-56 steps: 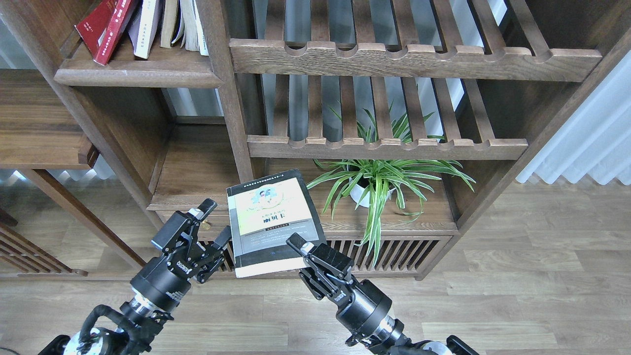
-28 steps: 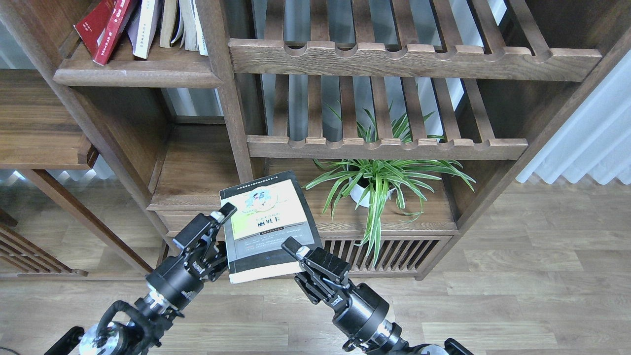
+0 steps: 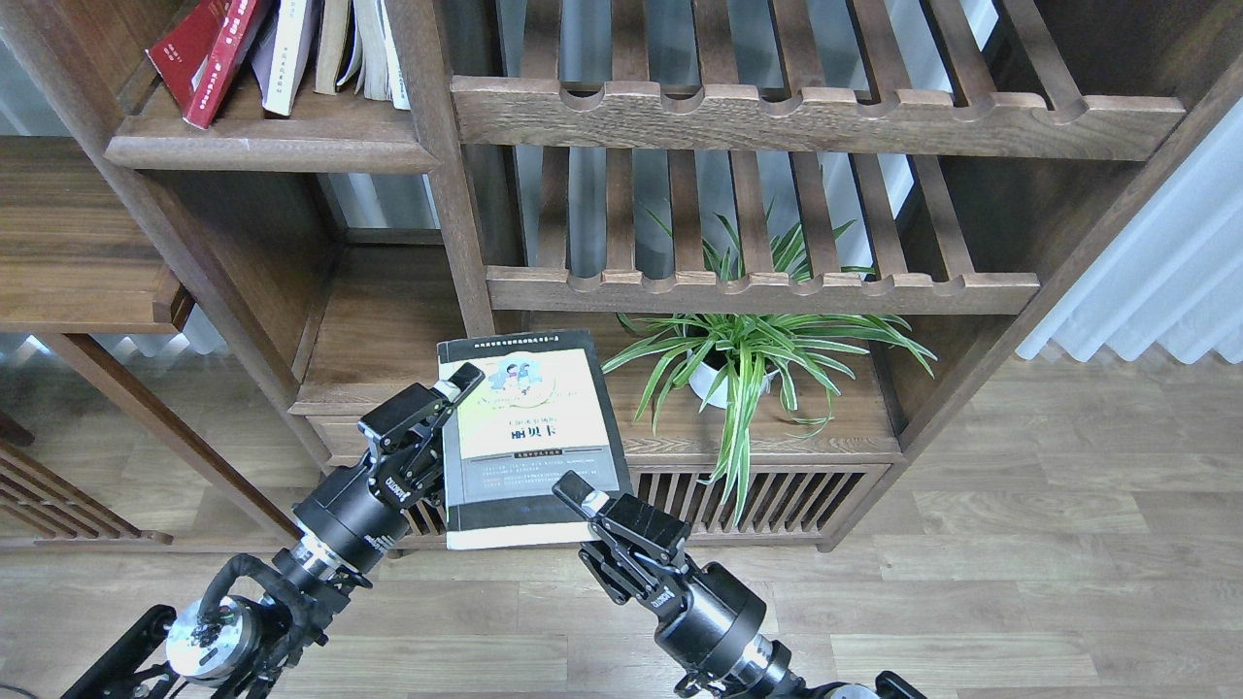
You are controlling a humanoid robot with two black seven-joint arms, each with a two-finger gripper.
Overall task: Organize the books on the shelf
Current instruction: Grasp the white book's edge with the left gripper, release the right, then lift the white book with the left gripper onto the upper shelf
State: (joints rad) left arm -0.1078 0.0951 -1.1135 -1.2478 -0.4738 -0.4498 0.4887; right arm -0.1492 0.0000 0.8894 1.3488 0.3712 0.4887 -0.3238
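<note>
Black metal on both sides of the book: the left gripper (image 3: 442, 413) has its upper finger laid along the left edge of the black-grey book (image 3: 529, 437), cover up, and looks clamped on that edge, though its lower finger is hidden beneath and I can't be sure. Over to the right gripper (image 3: 587, 510), pinched onto the book's lower right corner, one finger on top of the cover. So the book hangs in the air between the two, nearly level, yellow-cream panel facing up, in front of the bookcase's low cabinet.

Moving outward: just behind the book's right side, a potted spider plant (image 3: 748, 359) sits on the lower board. Above it, two slatted racks (image 3: 767, 116) with scalloped rails. Up at top left, the solid shelf (image 3: 267, 150) already carries a red book (image 3: 209, 58) leaning left against the wall and a pale book (image 3: 286, 53) beside it, with more volumes (image 3: 364, 44) packed against the upright post.
</note>
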